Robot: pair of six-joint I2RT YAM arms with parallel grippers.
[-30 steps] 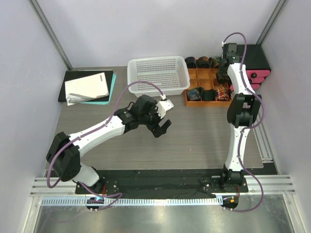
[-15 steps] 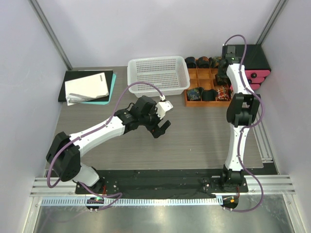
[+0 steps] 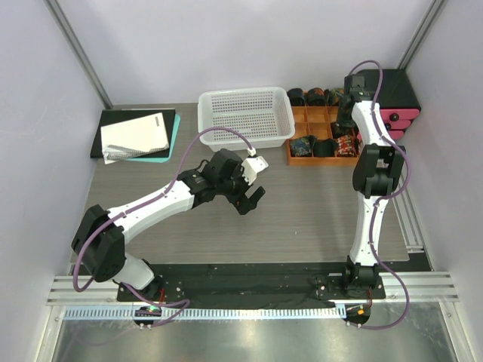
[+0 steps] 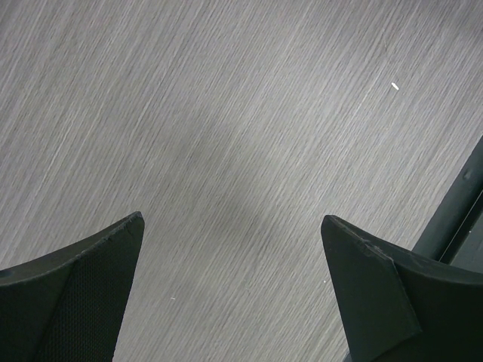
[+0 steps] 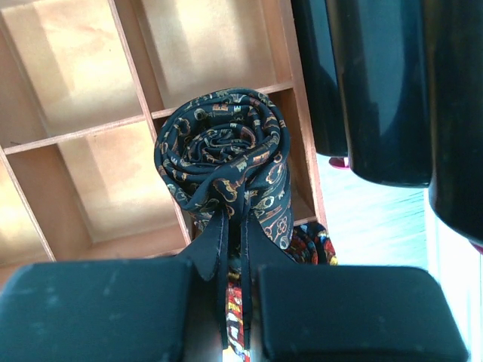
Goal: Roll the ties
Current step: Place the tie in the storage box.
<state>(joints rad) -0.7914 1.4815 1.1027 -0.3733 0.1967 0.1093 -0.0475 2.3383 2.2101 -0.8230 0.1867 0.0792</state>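
Note:
My right gripper [image 5: 234,234] is shut on a rolled dark tie [image 5: 223,154] with a gold-brown pattern. It holds the roll over the wooden divided box [image 5: 90,134]. In the top view that gripper [image 3: 346,113] hangs over the box [image 3: 290,160] at the back right. Other rolled ties sit in the box's compartments [image 3: 324,147]; a red-patterned one [image 5: 313,243] shows under the held roll. My left gripper [image 3: 253,197] is open and empty over the middle of the table; its view shows only bare tabletop between the fingers [image 4: 113,256].
A white mesh basket [image 3: 245,113] stands at the back centre, left of the wooden box. A black box with pink drawers [image 3: 392,102] stands at the back right. A notebook on a dark pad [image 3: 136,136] lies at the back left.
The right wrist has shifted slightly over the wooden box with the rolled tie. The left arm has hardly moved.

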